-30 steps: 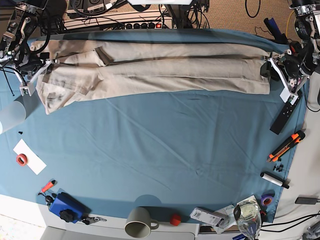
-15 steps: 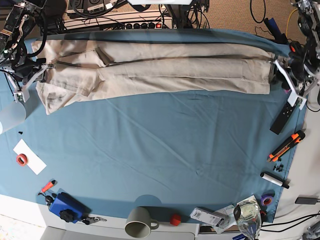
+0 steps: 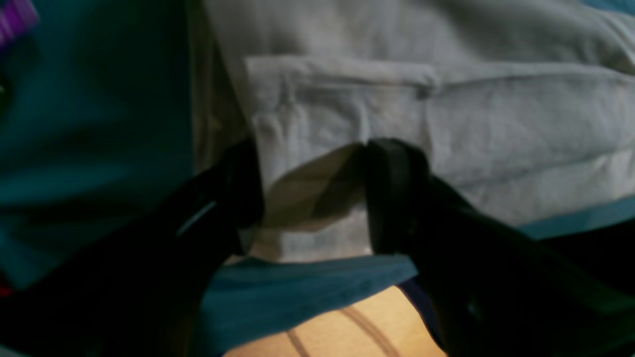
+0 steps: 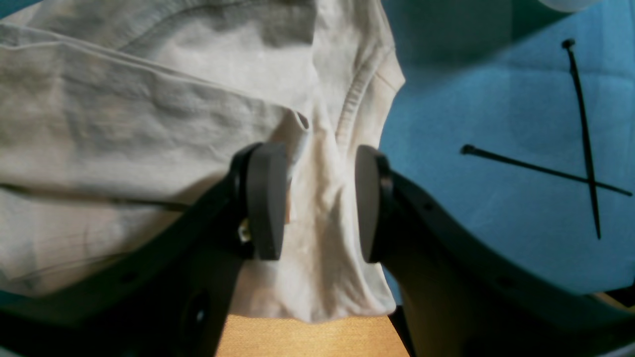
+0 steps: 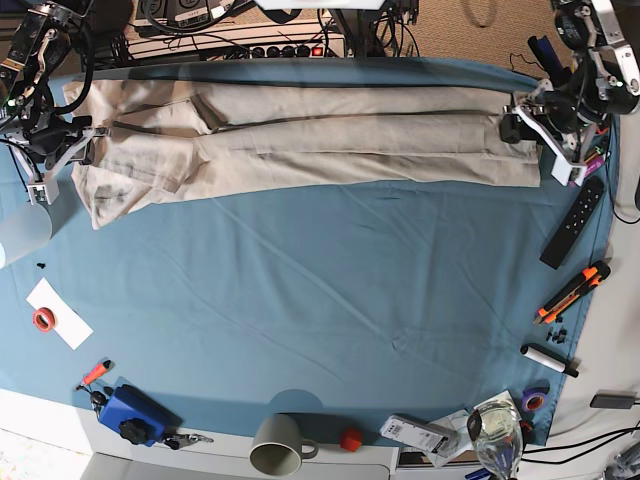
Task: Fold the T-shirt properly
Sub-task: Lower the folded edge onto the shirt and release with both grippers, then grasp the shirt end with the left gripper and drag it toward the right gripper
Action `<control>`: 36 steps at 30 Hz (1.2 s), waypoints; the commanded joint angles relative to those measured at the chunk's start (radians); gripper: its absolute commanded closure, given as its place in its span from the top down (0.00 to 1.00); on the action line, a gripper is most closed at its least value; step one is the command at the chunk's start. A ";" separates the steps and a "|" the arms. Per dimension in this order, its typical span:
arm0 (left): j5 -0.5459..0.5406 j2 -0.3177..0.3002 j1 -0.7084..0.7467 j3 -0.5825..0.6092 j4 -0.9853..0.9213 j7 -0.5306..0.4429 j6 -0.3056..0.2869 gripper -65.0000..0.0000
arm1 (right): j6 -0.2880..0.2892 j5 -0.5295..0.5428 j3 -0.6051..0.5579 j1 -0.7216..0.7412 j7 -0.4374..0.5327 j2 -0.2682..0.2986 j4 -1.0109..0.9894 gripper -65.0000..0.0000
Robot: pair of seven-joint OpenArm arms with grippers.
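Note:
The beige T-shirt [image 5: 320,140] lies as a long narrow strip across the far side of the blue-teal tablecloth [image 5: 320,300]. My left gripper [image 5: 518,126] is at the strip's right end. In the left wrist view the left gripper [image 3: 315,198] is open, and a hemmed corner of the T-shirt [image 3: 496,124] lies between its dark fingers [image 3: 392,193]. My right gripper [image 5: 84,142] is at the strip's left end. In the right wrist view the right gripper [image 4: 317,201] is open, its grey pads [image 4: 268,198] straddling a ridge of the T-shirt [image 4: 149,124] beside a ribbed seam.
A black remote [image 5: 570,220], an orange cutter [image 5: 572,290] and a marker [image 5: 548,360] lie along the right edge. A mug [image 5: 280,445], a blue object [image 5: 130,412] and a glass [image 5: 495,430] stand at the front. Black cable ties [image 4: 585,148] lie near the right gripper.
The left arm has moved inward onto the shirt's right end, and its jaws have widened. The right arm has shifted slightly outward at the left end.

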 commanded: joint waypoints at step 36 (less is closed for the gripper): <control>-0.221 -0.044 -0.017 -0.008 0.099 0.074 -0.074 0.00 | -0.004 0.005 0.010 0.008 0.066 0.026 0.012 0.36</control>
